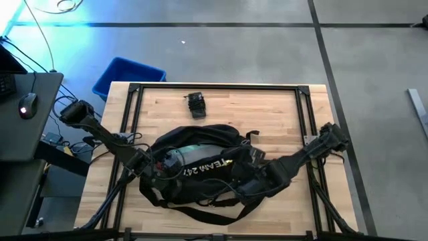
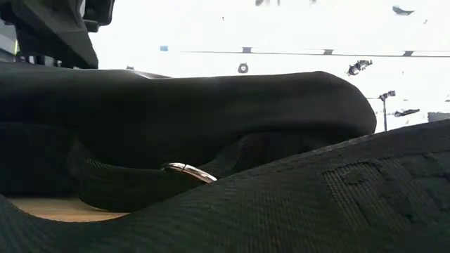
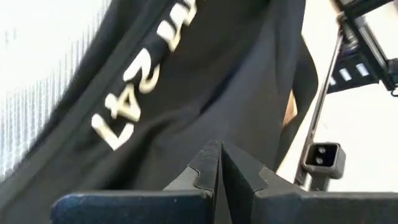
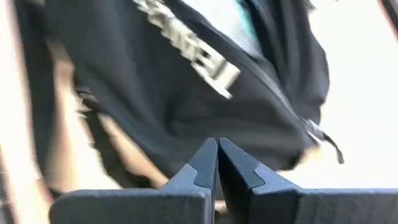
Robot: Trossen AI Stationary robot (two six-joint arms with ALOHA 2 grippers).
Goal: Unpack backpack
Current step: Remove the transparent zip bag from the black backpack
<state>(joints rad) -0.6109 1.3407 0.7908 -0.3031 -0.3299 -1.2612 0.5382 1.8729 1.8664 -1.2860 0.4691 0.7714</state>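
Black backpack (image 1: pixel 200 171) lying flat on the wooden table (image 1: pixel 267 114), in the middle of the near half, white "TEAM 247" lettering (image 1: pixel 204 167) facing up and reading upside down from above; main opening gaping along the far edge, something pale and teal showing inside; long black straps (image 1: pixel 207 213) looping out over the wood toward the near edge

Left gripper (image 3: pixel 220 163) at the backpack's left end, fingers pressed together tip to tip with nothing visible between them; black fabric and the white lettering (image 3: pixel 146 81) just ahead of the tips in the left wrist view; whether the tips touch the cloth, not clear

Right gripper (image 4: pixel 217 158) at the backpack's right end, down among the fabric near the near-right corner of the bag; fingers likewise closed against each other, no cloth seen pinched; blurred lettering (image 4: pixel 199 59) and a zip line just beyond the tips in the right wrist view

Small dark object (image 1: pixel 196 104) alone on the far part of the table, well apart from the backpack

Blue bin (image 1: pixel 127 77) on the floor off the table's far-left corner

Low view filled almost wholly by dark backpack fabric (image 2: pixel 211 112), a strap with a metal ring (image 2: pixel 188 171) resting on a sliver of wood
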